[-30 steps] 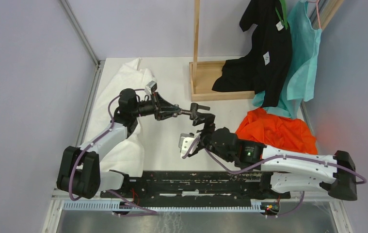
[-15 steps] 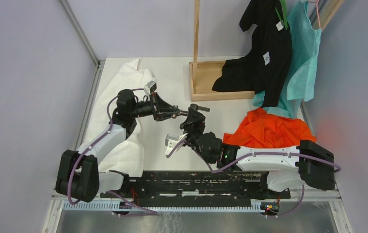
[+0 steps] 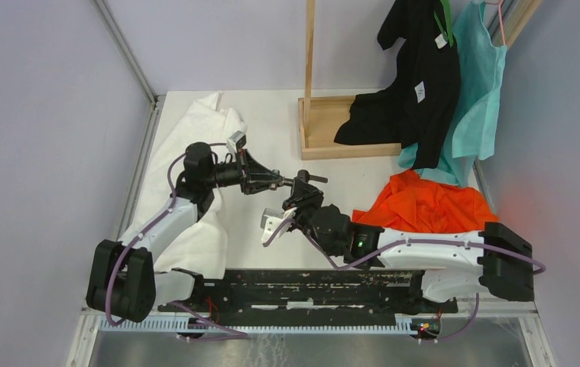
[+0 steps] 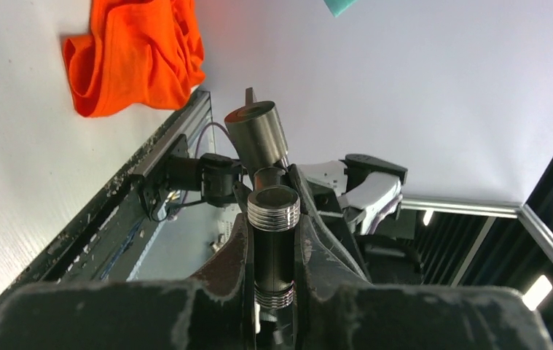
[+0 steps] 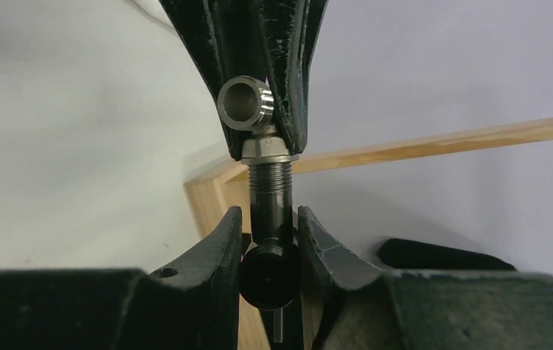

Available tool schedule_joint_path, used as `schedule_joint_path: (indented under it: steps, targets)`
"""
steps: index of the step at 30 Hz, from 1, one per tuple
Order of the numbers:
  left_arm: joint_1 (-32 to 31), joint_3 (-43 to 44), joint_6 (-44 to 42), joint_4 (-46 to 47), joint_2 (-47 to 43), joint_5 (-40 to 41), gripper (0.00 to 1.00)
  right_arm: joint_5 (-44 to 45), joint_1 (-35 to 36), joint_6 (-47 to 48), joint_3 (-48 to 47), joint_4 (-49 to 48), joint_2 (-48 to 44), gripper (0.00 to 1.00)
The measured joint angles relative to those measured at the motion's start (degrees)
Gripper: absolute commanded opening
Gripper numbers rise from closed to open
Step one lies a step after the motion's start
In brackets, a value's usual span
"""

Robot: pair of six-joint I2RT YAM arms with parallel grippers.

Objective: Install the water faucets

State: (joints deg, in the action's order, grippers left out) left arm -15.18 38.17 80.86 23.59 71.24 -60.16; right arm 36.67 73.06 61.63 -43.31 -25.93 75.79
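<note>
Two water faucets (image 3: 296, 180) joined end to end in mid-air over mid tabletop (image 3: 271, 115); left hand (image 4: 273, 248) clamped on threaded piece (image 4: 273, 208); right hand (image 5: 269, 230) closed snug on cross-handle piece (image 5: 269, 277); one orange garment (image 3: 432, 206) right; one white cloth (image 3: 202, 138) left.

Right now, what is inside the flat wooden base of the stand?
The black hanging garment's lower end lies inside the flat wooden base; whatever is under that cloth is covered.
</note>
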Motion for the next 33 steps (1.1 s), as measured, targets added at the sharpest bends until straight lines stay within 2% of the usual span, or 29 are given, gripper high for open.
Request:
schedule_joint_path:
  steps: [5, 9, 17, 22, 25, 30, 31, 33]
  targets:
    - [-0.2, 0.2, -5.7, -3.4, -2.1, -2.4, 0.03, -12.2, -2.6, -16.3, -6.4, 20.5, -6.8, 0.01]
    - [-0.8, 0.7, -8.7, -4.7, -3.2, -4.9, 0.03, -22.3, -4.9, -28.1, -10.0, 30.3, -10.3, 0.01]
    - [-1.7, 0.7, -10.4, -7.7, -3.3, -7.9, 0.03, -36.7, -11.3, -48.3, -14.6, 39.5, -11.1, 0.00]
    - [-1.1, 0.7, -12.7, -7.6, -4.3, -7.0, 0.03, -55.1, -22.5, -65.2, -22.5, 46.7, -4.5, 0.00]
    - [-0.3, 0.4, -14.1, -8.6, -5.1, -5.7, 0.03, -66.4, -27.7, -72.8, -24.5, 46.4, 0.1, 0.01]
    - [0.1, -1.1, -15.4, -10.8, -6.1, -4.9, 0.03, -79.0, -32.0, -82.5, -24.6, 45.2, 5.3, 0.01]
    - [0.1, -1.3, -15.4, -11.0, -6.1, -5.0, 0.03, -80.0, -32.3, -83.4, -24.6, 45.3, 5.8, 0.04]
    - [0.1, -1.9, -15.3, -10.3, -6.2, -5.0, 0.03, -81.7, -33.0, -85.0, -24.6, 45.3, 6.5, 0.30]
